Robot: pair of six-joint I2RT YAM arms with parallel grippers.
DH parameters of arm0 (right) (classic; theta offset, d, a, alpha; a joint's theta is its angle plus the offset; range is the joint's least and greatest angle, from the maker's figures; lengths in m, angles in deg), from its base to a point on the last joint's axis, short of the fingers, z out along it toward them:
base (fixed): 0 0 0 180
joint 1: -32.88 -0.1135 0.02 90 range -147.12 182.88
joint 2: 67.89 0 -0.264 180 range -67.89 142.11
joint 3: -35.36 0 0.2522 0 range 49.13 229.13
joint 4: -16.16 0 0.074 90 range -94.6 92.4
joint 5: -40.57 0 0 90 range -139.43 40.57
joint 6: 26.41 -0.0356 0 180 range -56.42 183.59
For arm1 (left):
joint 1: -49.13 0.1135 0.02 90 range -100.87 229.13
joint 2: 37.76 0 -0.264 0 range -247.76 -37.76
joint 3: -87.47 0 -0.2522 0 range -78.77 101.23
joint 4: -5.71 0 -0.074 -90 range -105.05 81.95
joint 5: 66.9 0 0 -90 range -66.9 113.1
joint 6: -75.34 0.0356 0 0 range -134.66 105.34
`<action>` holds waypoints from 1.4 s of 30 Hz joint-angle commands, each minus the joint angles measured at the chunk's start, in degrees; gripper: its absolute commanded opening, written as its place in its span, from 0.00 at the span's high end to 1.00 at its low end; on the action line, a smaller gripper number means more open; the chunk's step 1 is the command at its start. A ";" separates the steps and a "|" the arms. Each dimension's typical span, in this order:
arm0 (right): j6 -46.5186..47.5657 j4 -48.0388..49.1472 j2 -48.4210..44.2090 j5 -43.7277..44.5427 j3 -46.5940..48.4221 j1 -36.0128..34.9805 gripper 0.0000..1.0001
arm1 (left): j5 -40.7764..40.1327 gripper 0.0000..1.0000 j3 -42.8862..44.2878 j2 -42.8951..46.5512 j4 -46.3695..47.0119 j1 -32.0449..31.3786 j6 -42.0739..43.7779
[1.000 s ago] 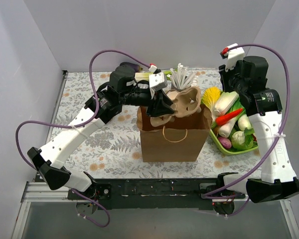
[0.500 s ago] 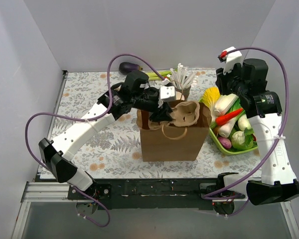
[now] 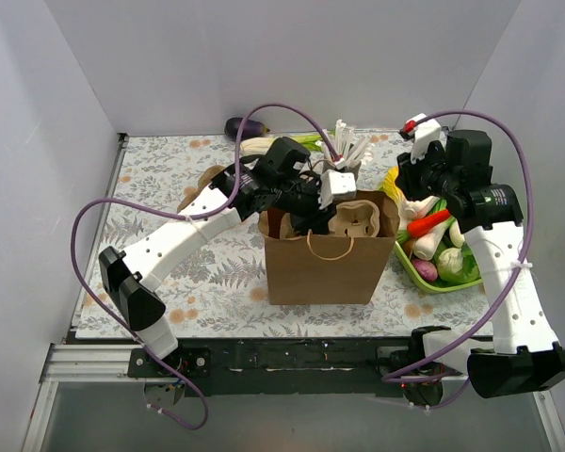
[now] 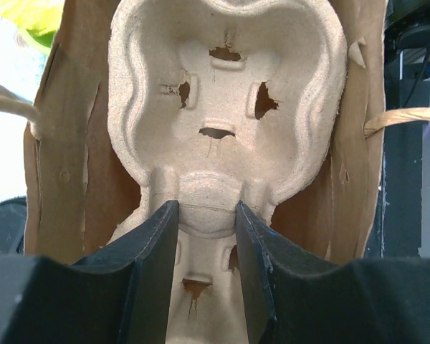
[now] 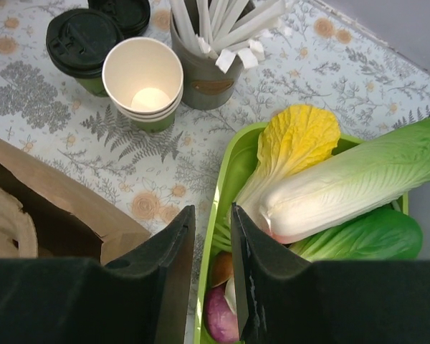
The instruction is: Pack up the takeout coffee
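Note:
The takeout coffee [image 5: 82,43], a cup with a black lid, stands on the table at the top left of the right wrist view, behind the brown paper bag [image 3: 325,264]. My left gripper [image 4: 206,208] is shut on the middle ridge of a pulp cup carrier [image 4: 226,93], holding it upright in the bag's open mouth. In the top view the left gripper [image 3: 315,212] sits in the middle of the bag's mouth. My right gripper [image 5: 210,211] hovers above the green tray's rim [image 5: 226,179], its jaws slightly apart with nothing between them.
A stack of lidless cups [image 5: 143,79], a loose black lid [image 5: 125,13] and a holder of white straws [image 5: 211,72] stand near the coffee. The green tray [image 3: 424,281] right of the bag holds vegetables. An eggplant [image 3: 245,126] lies at the back.
My left arm has lowered the pulp carrier deeper into the bag. My right arm has shifted slightly left toward the bag.

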 commanded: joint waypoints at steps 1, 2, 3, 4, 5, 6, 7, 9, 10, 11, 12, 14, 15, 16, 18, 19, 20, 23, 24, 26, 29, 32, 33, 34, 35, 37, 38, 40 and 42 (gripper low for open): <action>0.94 -1.44 -1.75 -1.52 -2.49 0.16 0.66 | -7.24 1.00 4.07 -0.07 -6.46 -1.61 -0.77; 0.94 -1.45 -2.36 -2.21 -3.11 0.07 0.66 | -7.87 1.00 4.07 0.10 -7.26 -1.70 -0.95; 1.02 -1.53 -2.71 -2.66 -3.55 0.16 0.66 | -8.31 1.00 3.29 0.27 -8.74 -1.79 -0.95; 1.03 -1.62 -3.06 -3.18 -4.34 0.16 0.66 | -8.75 1.00 2.49 1.06 -9.28 -1.88 -1.04; 1.11 -1.88 -3.41 -4.41 -4.61 0.16 0.66 | -9.62 1.00 1.70 1.59 -9.63 -1.88 -0.95; 1.11 -2.41 -3.51 -5.03 -4.87 0.25 0.66 | -9.80 1.00 1.00 1.85 -10.25 -1.97 -0.86; 1.03 -2.94 -3.51 -5.56 -5.13 0.16 0.66 | -9.89 1.00 -0.14 2.21 -10.60 -2.05 -0.77; 1.03 -4.87 -3.33 -7.75 -6.10 0.16 0.66 | -9.81 1.00 -0.15 2.21 -11.65 -2.32 -0.42; 1.03 -5.31 -3.33 -8.28 -6.62 0.07 0.66 | -10.24 1.00 -0.06 1.95 -11.75 -2.84 -0.51; 0.94 -6.01 -3.50 -8.81 -7.76 0.07 0.67 | -10.77 1.00 0.20 1.68 -11.57 -3.11 -0.60; 0.68 -6.28 -3.68 -8.90 -8.29 0.07 0.66 | -11.56 1.00 0.46 0.64 -11.48 -3.37 -0.60; 0.67 -6.89 -4.21 -8.38 -9.96 0.16 0.66 | -11.91 1.00 1.51 -0.51 -11.48 -4.16 -0.42; 1.20 -7.77 -4.30 -7.94 -10.40 0.07 0.66 | -12.09 1.00 1.69 -1.91 -11.31 -4.42 -0.33; 1.55 -8.21 -4.73 -7.59 -11.10 0.16 0.66 | -12.18 1.00 1.70 -2.44 -11.13 -4.86 -0.16; 2.86 -9.44 -5.35 -7.41 -12.60 0.07 0.67 | -12.09 1.00 1.52 -4.11 -10.08 -5.30 0.02; 3.22 -9.62 -6.14 -7.41 -13.04 0.07 0.66 | -12.27 1.00 1.52 -4.55 -9.82 -5.65 0.19; 3.48 -9.88 -6.49 -7.41 -13.39 0.16 0.66 | -12.27 1.00 1.69 -5.08 -9.47 -5.92 0.11; 4.10 -10.76 -7.20 -7.32 -14.01 0.16 0.66 | -12.79 1.00 2.57 -7.37 -9.55 -6.62 0.02; 4.10 -10.85 -7.37 -7.14 -14.19 0.07 0.66 | -13.14 1.00 2.92 -7.72 -9.46 -6.89 0.02; 4.28 -11.11 -8.25 -6.71 -14.97 0.07 0.66 | -13.76 1.00 2.75 -8.60 -9.29 -7.41 0.72; 4.45 -11.03 -9.48 -6.27 -16.03 0.16 0.66 | -13.15 1.00 2.75 -10.09 -10.16 -7.68 1.68; 4.28 -10.68 -9.83 -3.99 -16.04 0.07 0.66 | -12.71 1.00 3.19 -11.67 -11.83 -7.77 2.56; 4.28 -10.50 -9.92 -3.28 -15.95 0.16 0.66 | -12.71 1.00 3.19 -11.94 -12.18 -7.68 3.09; 4.19 -10.24 -9.92 -2.67 -15.77 0.16 0.66 | -12.79 1.00 3.19 -12.12 -12.62 -7.77 3.27; 4.02 -9.89 -9.92 -1.53 -15.51 0.25 0.66 | -13.23 1.00 3.02 -12.38 -13.15 -7.77 3.44; 3.75 -9.53 -10.10 -1.08 -15.16 0.25 0.66 | -13.50 1.00 3.19 -12.21 -13.85 -7.68 3.62; 3.75 -9.45 -10.01 -0.99 -14.98 0.16 0.66 | -13.76 1.00 3.28 -11.94 -14.29 -7.77 3.62; 3.66 -9.44 -10.18 -0.90 -14.80 0.25 0.66 | -14.38 1.00 3.10 -10.10 -14.38 -7.77 4.67; 3.75 -9.44 -10.19 -1.34 -15.07 0.25 0.66 | -13.85 1.00 1.88 -7.83 -14.91 -7.77 7.30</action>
